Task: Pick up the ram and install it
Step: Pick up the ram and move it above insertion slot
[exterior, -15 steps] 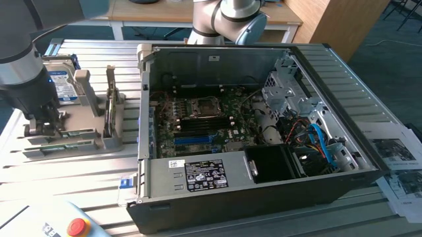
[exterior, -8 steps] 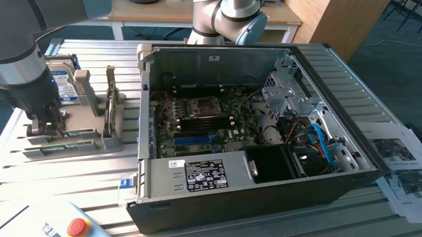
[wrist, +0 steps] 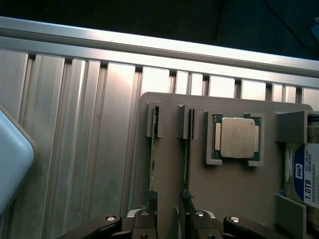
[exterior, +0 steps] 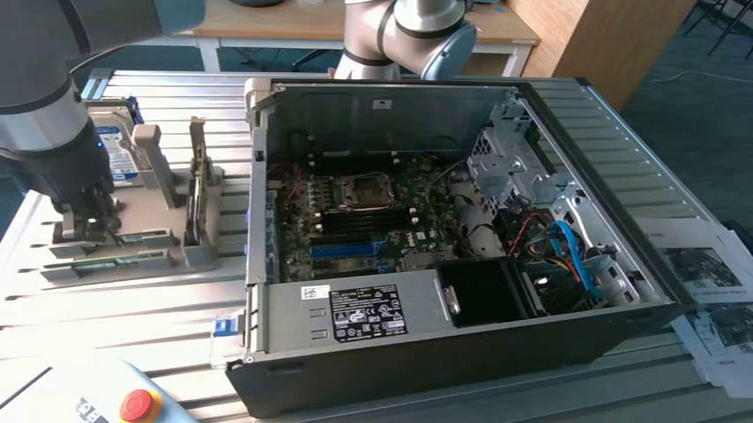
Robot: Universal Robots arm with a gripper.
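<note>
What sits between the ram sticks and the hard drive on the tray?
The silver processor chip, in its own tray pocket, lies between the ram sticks and the hard drive; the wrist view shows it.

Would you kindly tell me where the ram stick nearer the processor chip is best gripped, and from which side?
I'd pinch the ram stick across its flat faces, mid-length on its free upper edge, coming from straight above: it stands on edge in the grey holder, ends seated in slots, beside a second stick.
</note>
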